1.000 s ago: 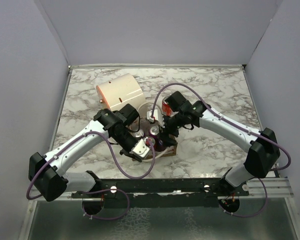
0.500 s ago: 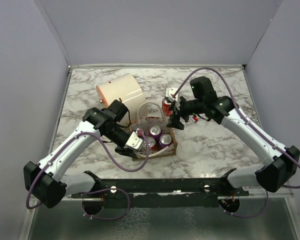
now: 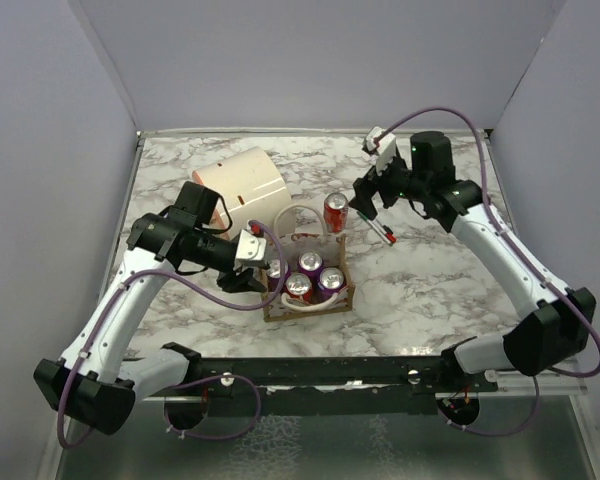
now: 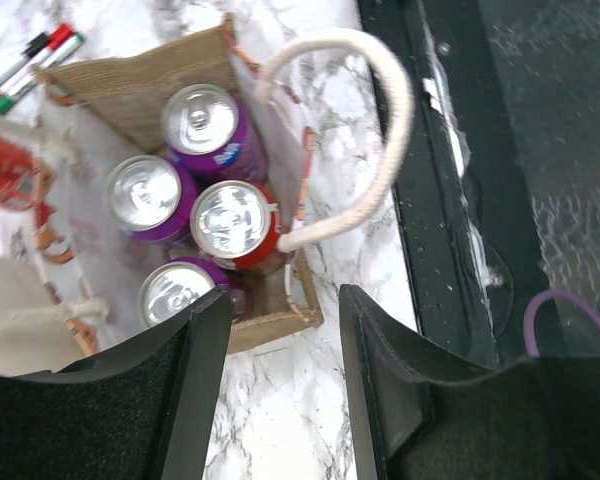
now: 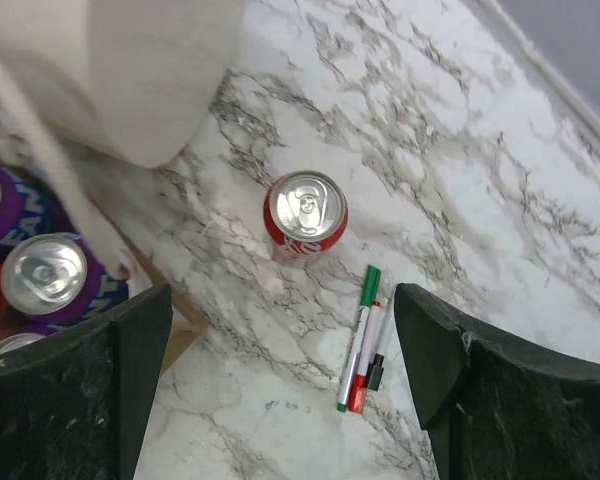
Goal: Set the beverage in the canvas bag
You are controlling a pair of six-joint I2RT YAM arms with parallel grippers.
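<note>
beverage can (image 5: pixel 306 215) is seen upright on the table (image 5: pixel 460 150), just off the far right corner of the canvas bag (image 4: pixel 130 90); four cans (image 4: pixel 145 190) are packed inside. left gripper (image 4: pixel 280 320) and right gripper (image 5: pixel 280 310) are spread apart, empty.

The only lettering that can be made out is on a purple can (image 5: pixel 10 225) at the left edge of the right wrist view: white capitals on its side that seem to read "FAN", cut off by the can in front. The red can (image 5: pixel 305 215) on the marble carries white script too small to read. The red print on the canvas bag (image 4: pixel 5 175) is blurred and cannot be read.
</note>
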